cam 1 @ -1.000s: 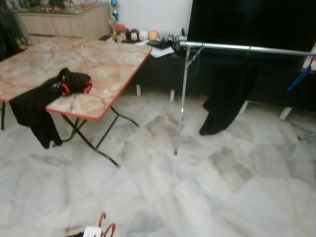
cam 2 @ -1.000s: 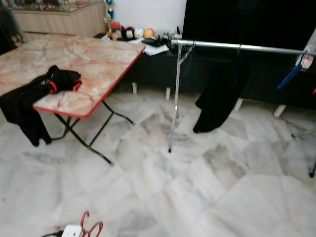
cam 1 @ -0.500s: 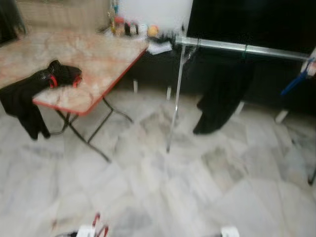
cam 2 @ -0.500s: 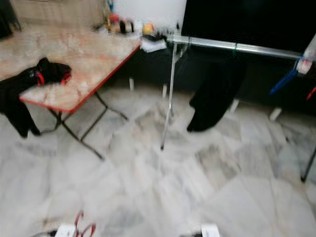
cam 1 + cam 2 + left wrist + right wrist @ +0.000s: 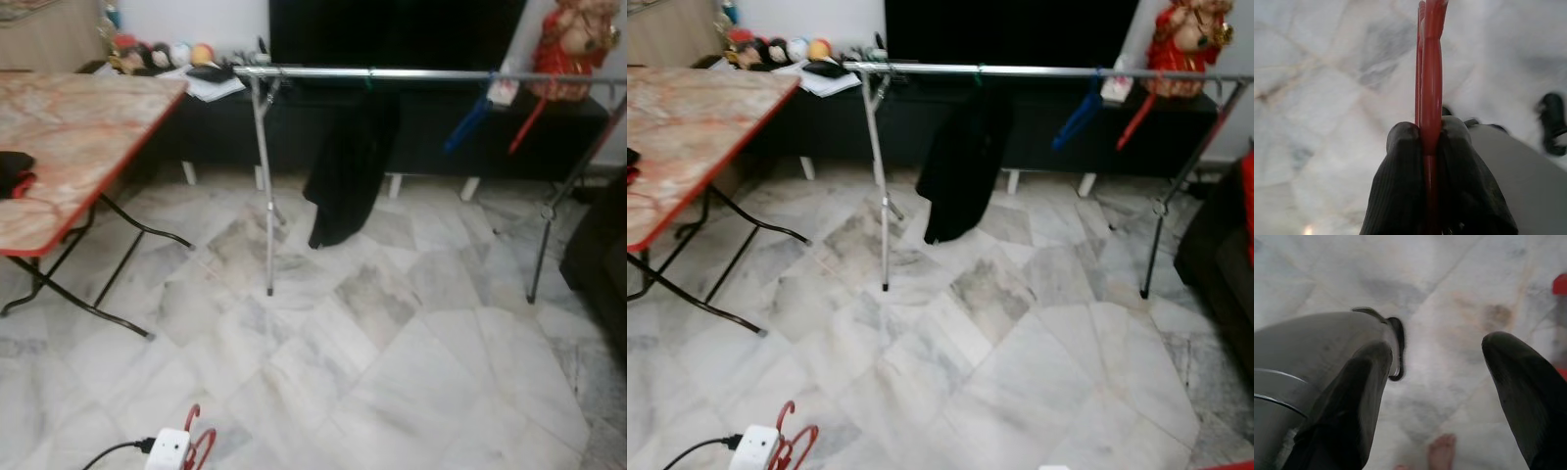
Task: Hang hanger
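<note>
Hanger (image 5: 1430, 63), red and thin, is sitting clamped edge-on between your left gripper's (image 5: 1426, 134) two black fingers (image 5: 1400, 166), held low over the marble floor (image 5: 392, 372); in the head views its red hook is showing down by the white wrist box. Your right gripper (image 5: 1437, 367) is hanging idle with its fingers spread wide and nothing between them, pointing down at the floor.

You are standing well apart from the garment rack (image 5: 392, 74), so the step in hand looks like the approach. Its silver rail is running across in front of the dark TV cabinet (image 5: 196, 127), with a black garment (image 5: 348, 166) hanging near the left upright and a blue hanger (image 5: 468, 119) and another red one (image 5: 527, 125) further right. The bare stretch between the black garment and the blue hanger is probably your best target. Keep clear of the folding table (image 5: 78, 117) on your left as you close in. Keep the pinch firm while raising the arm, since the thin plastic could twist in the fingers, and bring the hook above the rail before lowering it on.
</note>
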Robot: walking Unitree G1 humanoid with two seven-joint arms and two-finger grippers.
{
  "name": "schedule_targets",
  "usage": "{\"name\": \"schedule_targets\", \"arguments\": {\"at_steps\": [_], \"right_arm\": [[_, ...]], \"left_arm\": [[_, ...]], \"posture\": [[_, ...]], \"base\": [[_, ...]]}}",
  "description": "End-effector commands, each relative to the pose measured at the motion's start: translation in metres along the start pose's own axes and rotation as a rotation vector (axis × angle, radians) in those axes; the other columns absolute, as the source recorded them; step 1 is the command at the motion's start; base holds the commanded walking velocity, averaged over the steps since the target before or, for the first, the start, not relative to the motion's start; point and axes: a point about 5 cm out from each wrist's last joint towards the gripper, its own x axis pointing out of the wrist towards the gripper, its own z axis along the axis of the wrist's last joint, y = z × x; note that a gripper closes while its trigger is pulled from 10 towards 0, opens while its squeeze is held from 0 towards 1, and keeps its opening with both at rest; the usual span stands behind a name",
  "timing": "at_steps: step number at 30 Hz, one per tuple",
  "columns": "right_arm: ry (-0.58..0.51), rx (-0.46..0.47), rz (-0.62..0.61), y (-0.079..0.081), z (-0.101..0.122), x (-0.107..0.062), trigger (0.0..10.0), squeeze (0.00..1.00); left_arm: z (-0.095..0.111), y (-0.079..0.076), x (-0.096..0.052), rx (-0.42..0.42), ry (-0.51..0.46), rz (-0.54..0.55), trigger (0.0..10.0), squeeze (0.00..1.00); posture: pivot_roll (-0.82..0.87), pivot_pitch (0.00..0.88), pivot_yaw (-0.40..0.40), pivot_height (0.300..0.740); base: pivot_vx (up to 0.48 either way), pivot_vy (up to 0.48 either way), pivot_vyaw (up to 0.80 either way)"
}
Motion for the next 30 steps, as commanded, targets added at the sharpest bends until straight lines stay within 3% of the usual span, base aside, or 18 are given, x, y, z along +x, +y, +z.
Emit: {"name": "schedule_targets", "arguments": {"at_steps": [1, 24, 30], "right_arm": [[-0.028, 0.005, 0.003, 0.0024, 0.0076, 0.0011, 10.0, 0.0], [-0.029, -0.052, 0.005, 0.0016, 0.0121, 0.0018, 10.0, 0.0], [-0.034, -0.049, 0.01, 0.0025, 0.0129, 0.0019, 10.0, 0.0]], "left_arm": [[-0.0064, 0.0043, -0.0013, 0.006, 0.024, 0.01, 10.0, 0.0], [-0.0119, 0.0, -0.0014, 0.001, 0.036, 0.011, 10.0, 0.0], [-0.011, -0.0012, -0.0011, -0.006, 0.028, 0.01, 10.0, 0.0]], "posture": [[-0.08, 0.0, 0.009, 0.74], [-0.07, 0.0, -0.008, 0.74], [-0.07, 0.0, -0.009, 0.74]], "base": [[0.0, -0.319, 0.0], [0.0, -0.314, 0.0], [0.0, -0.089, 0.0]]}}
